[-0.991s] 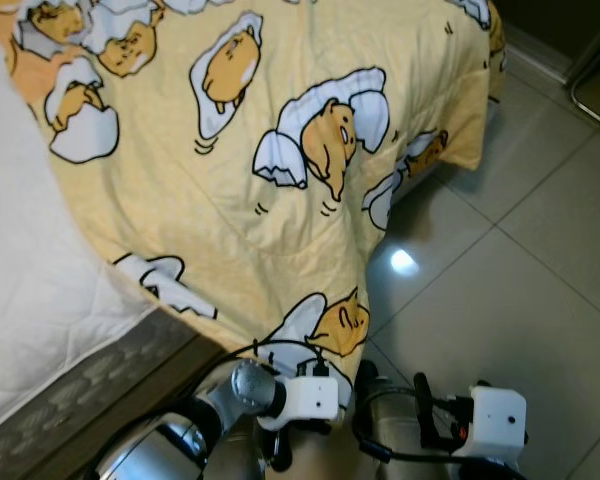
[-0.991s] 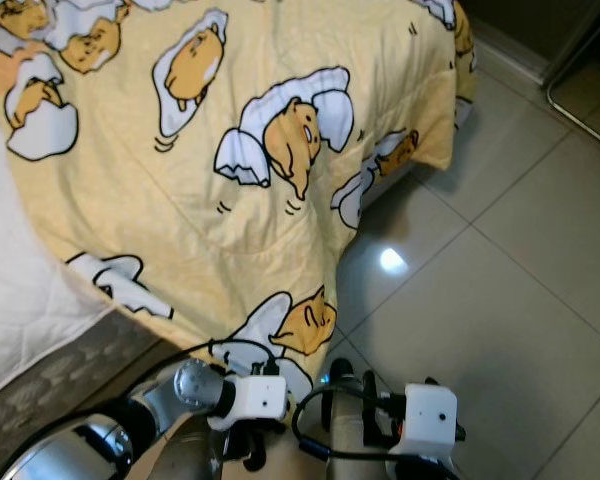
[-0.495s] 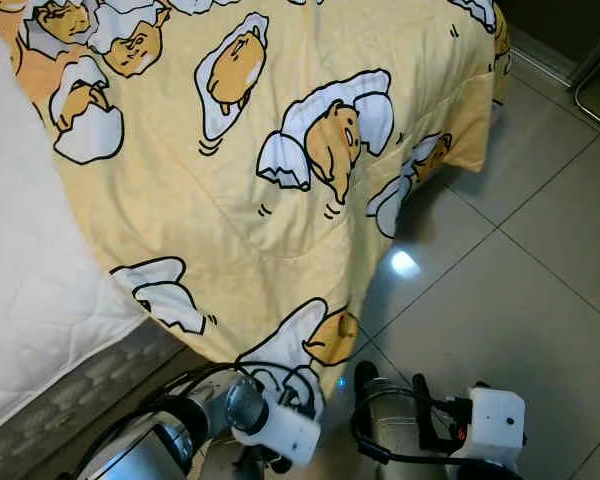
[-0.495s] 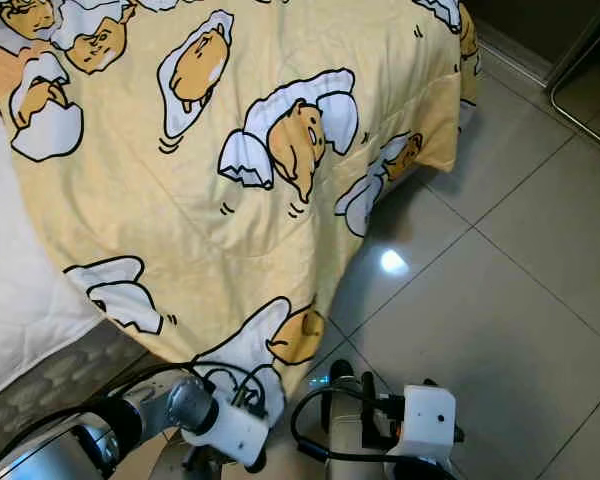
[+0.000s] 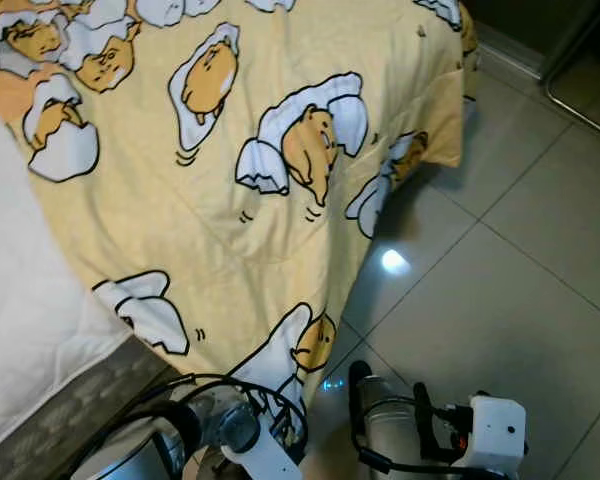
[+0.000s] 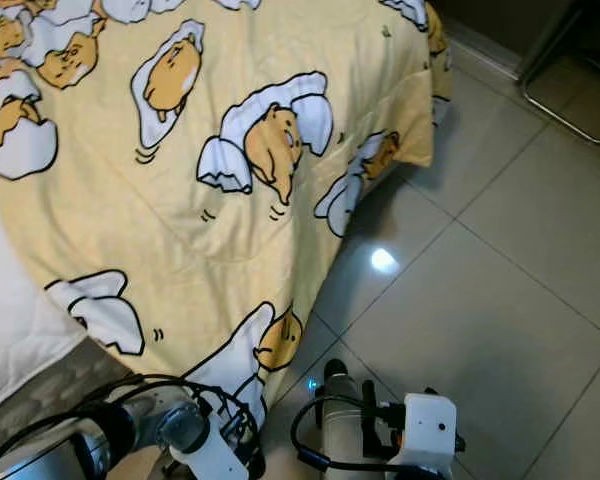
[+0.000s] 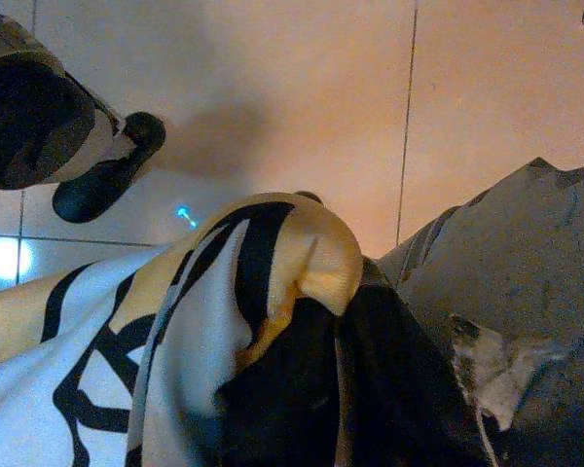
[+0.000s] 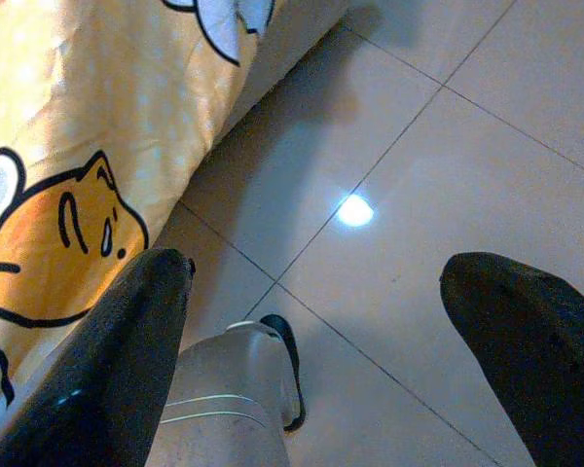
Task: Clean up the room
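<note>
A yellow quilt (image 5: 280, 220) printed with cartoon egg figures lies over the bed and hangs down its side towards the floor. At the bottom of the eye views my left arm (image 5: 225, 430) reaches over the quilt's lowest corner. In the left wrist view my left gripper (image 7: 336, 336) is shut on that corner (image 7: 302, 248), the cloth bunched between the black fingers (image 7: 399, 389). My right arm (image 5: 495, 430) hangs low over the tiles. My right gripper (image 8: 316, 268) is open, its fingers (image 8: 107, 360) wide apart with nothing between them.
A white mattress (image 5: 25, 330) shows bare beside the quilt, above the grey bed base (image 5: 75, 415). Glossy beige floor tiles (image 5: 510, 290) spread to the right, with a light glare. A metal chair leg (image 6: 570, 125) stands at the far right. A person's foot (image 8: 284, 355) rests on the tiles.
My left gripper has sunk lower and closer to my body with the quilt corner in it. The view has shifted a little to the right. The right arm stays put.
</note>
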Available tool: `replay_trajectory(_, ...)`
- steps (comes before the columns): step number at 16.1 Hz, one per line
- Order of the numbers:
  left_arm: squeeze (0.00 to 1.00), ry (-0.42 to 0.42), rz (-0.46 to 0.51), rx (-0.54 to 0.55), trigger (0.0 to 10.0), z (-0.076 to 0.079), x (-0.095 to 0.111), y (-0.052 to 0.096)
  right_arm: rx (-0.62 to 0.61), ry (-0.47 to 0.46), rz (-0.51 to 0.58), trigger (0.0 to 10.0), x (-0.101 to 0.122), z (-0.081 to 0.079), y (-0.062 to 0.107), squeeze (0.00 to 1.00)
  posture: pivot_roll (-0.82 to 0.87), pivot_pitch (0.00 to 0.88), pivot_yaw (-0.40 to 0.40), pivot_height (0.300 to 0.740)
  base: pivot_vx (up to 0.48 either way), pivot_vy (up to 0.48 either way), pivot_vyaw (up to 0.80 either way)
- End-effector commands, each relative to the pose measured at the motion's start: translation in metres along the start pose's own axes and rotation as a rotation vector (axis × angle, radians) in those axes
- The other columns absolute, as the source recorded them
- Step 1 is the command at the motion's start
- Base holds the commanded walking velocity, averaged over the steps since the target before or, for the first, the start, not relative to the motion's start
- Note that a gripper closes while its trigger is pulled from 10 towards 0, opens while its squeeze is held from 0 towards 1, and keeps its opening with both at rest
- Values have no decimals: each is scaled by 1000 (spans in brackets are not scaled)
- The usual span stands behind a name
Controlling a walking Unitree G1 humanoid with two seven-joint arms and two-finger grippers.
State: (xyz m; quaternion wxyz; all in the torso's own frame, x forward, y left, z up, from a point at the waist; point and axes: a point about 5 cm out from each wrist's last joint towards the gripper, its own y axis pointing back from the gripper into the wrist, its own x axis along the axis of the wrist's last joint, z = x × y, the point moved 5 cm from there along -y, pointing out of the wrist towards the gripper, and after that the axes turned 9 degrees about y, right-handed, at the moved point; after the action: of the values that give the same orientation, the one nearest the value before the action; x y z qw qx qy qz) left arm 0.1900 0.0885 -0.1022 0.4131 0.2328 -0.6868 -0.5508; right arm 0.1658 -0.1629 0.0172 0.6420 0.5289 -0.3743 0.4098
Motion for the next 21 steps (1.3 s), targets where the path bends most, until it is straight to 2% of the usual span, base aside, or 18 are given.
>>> replay_trajectory(1, 0, 157, 60, -175, 0, 72, 15, -32, 4, -2, -37, 10000, -9, -1, 6, 0, -245, 339, 115, 740, 0, 0, 0)
replay_trajectory(2, 173, 223, 98, -115, 0, 60, 25, -35, 4, -1, -38, 10000, -9, 0, 6, 0, -242, 338, 114, 740, 0, 0, 0)
replay_trajectory(3, 1000, 253, 116, -73, 10000, 51, 32, -37, 5, 1, -38, 10000, -9, 0, 5, 0, -240, 336, 114, 740, 0, 0, 0)
replay_trajectory(5, 1000, 306, 147, -8, 10000, 35, 37, -35, 6, 2, -33, 10000, -8, -1, 3, 0, -238, 332, 113, 740, 0, 0, 0)
replay_trajectory(6, 1000, 320, 145, 30, 10000, 22, 33, -29, 6, 2, -29, 10000, -7, -1, 2, 0, -236, 331, 113, 740, 0, 0, 0)
replay_trajectory(8, 1000, 348, 156, 34, 10000, 7, 30, -21, 10, 3, -27, 10000, -7, -1, 1, 0, -233, 328, 112, 740, 0, 0, 0)
replay_trajectory(14, 1000, 357, 192, -1, 10000, 0, 37, -16, 12, 8, -19, 10000, -6, 1, -3, 0, -230, 309, 113, 740, 0, 0, 0)
replay_trajectory(15, 1000, 356, 193, 26, 10000, -8, 37, -14, 12, 13, -13, 10000, -4, 2, -7, 0, -226, 294, 116, 740, 0, 0, 0)
replay_trajectory(16, 1000, 416, 231, 135, 10000, -34, 35, -2, 4, 20, 4, 10000, 0, 5, -13, 0, -221, 271, 123, 740, 0, 0, 0)
replay_trajectory(18, 1000, 684, 392, 372, 10000, -91, 32, 32, -12, 21, 49, 10000, 11, 12, -25, 0, -203, 225, 133, 740, 0, 0, 0)
replay_trajectory(19, 8, 836, 519, 518, 10000, -122, 26, 60, -26, 16, 103, 10000, 26, 16, -33, 0, -190, 199, 134, 740, 0, 0, 0)
replay_trajectory(20, 0, 919, 584, 613, 10000, -138, 19, 77, -39, 11, 133, 10000, 34, 19, -39, 0, -168, 161, 133, 740, 0, 0, 0)
replay_trajectory(21, 0, 1105, 728, 906, 10000, -170, -5, 124, -62, 4, 199, 10000, 55, 26, -57, 0, -136, 93, 128, 740, 0, 0, 0)
